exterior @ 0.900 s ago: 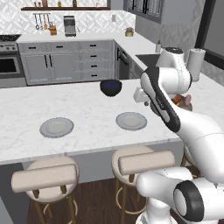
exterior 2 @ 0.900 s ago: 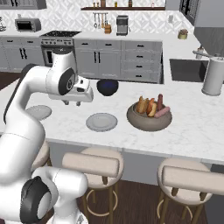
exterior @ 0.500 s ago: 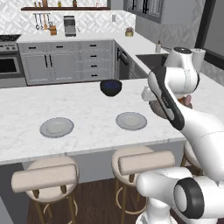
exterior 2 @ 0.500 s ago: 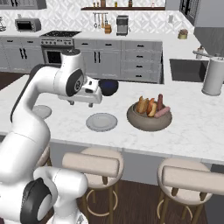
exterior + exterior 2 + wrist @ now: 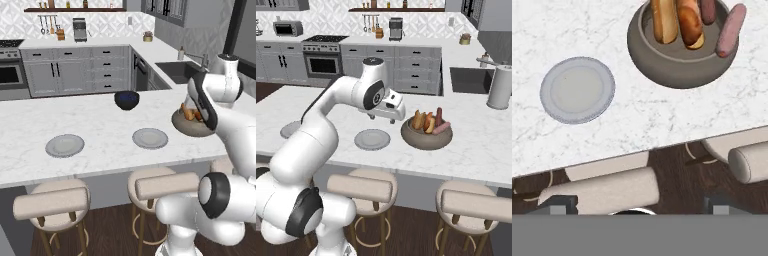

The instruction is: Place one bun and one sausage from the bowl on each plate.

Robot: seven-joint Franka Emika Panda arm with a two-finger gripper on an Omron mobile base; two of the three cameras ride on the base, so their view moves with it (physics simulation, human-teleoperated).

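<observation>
The grey-brown bowl (image 5: 682,55) sits at the top of the hand view and holds two buns (image 5: 664,20) and reddish sausages (image 5: 729,30). The bowl (image 5: 426,134) also shows on the counter in the right base view, just right of my hand. One light-grey plate (image 5: 577,89) lies bare to the bowl's left; it is the near plate (image 5: 372,139). A second bare plate (image 5: 65,145) lies farther left. My gripper (image 5: 639,206) hovers over the counter's front edge, open, with nothing between its widely spread fingertips (image 5: 559,204). My arm partly hides the bowl (image 5: 192,125) in the left base view.
A small dark glossy bowl (image 5: 126,99) stands at the back of the counter. Padded stools (image 5: 602,192) line the front edge below. A sink (image 5: 175,70) and a grey canister (image 5: 500,87) are at the far right.
My hand has swung right from above the near plate toward the brown bowl, and its fingers have spread wide. Plates and bowls have not moved.
</observation>
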